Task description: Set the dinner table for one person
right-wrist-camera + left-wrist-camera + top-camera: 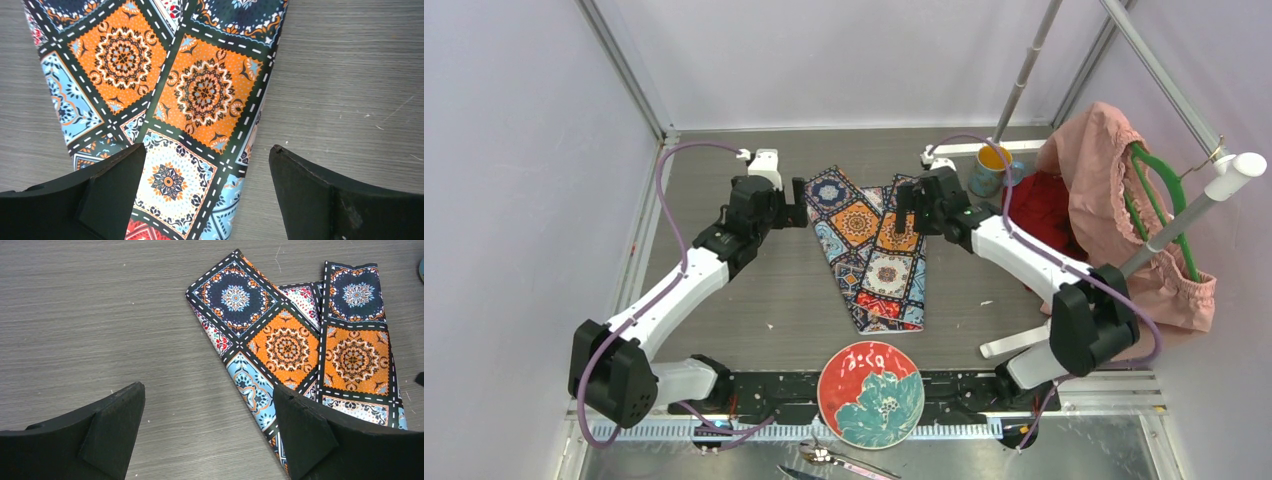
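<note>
the worktop (789, 290) lies under everything, wide and flat. it is stiff and fixed, so you do not grasp it, you only lay things on it. its matte grain will probably drag a little on cloth. the mat (871, 245) lies folded in the middle and looks light and limp; take it at a far corner. the left gripper (207, 390) is apart, at the mat's left edge. the right gripper (206, 148) is apart, above the mat. the plate (870, 393), at the near edge, is probably fragile.

A cloth mat (871, 250) lies on the dinner table (769, 295), a plate (870, 393) nearer, a cup (992, 168) behind-right.
</note>
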You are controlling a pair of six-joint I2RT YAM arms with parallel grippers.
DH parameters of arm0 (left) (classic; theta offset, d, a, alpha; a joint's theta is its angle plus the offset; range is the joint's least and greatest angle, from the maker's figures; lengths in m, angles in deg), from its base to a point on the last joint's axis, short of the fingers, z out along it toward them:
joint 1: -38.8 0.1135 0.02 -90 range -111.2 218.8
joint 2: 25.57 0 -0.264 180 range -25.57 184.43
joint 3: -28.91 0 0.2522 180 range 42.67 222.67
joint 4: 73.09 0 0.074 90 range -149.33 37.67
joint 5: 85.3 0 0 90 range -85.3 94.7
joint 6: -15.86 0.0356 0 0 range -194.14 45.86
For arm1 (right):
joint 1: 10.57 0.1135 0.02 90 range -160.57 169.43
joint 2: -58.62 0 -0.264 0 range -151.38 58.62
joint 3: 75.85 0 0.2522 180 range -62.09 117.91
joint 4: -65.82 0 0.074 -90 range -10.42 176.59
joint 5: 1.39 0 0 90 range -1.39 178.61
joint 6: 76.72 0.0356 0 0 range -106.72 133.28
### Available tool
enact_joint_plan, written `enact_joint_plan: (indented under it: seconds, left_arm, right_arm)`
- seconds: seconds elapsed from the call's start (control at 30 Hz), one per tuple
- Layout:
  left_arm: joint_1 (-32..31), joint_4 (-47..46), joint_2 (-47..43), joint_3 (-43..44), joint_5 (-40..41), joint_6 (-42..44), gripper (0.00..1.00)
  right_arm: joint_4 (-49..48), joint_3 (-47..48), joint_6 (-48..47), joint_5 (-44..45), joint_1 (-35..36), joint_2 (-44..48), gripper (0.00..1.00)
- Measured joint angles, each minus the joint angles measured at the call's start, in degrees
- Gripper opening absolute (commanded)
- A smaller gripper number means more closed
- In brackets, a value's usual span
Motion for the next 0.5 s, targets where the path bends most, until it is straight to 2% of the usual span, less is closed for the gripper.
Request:
enact_joint_plan:
  seconds: [0.1,0.3,0.5]
  left_arm:
    - [0.0,0.0,0.0,0.0,0.0,-0.3,0.99]
    - [0.0,0.3,0.9,0.3,0.1,-1.2,0.98]
    - [0.0,1.0,1.7,0.6,0.5,-1.5,0.97]
  right_arm:
    - [0.7,1.9,0.5,2.4,2.7,-3.7,1.0]
    - [1.7,7.3,2.4,7.8,8.5,-12.7,0.93]
    - [2.5,8.9,5.6,9.0,11.7,-16.3,0.86]
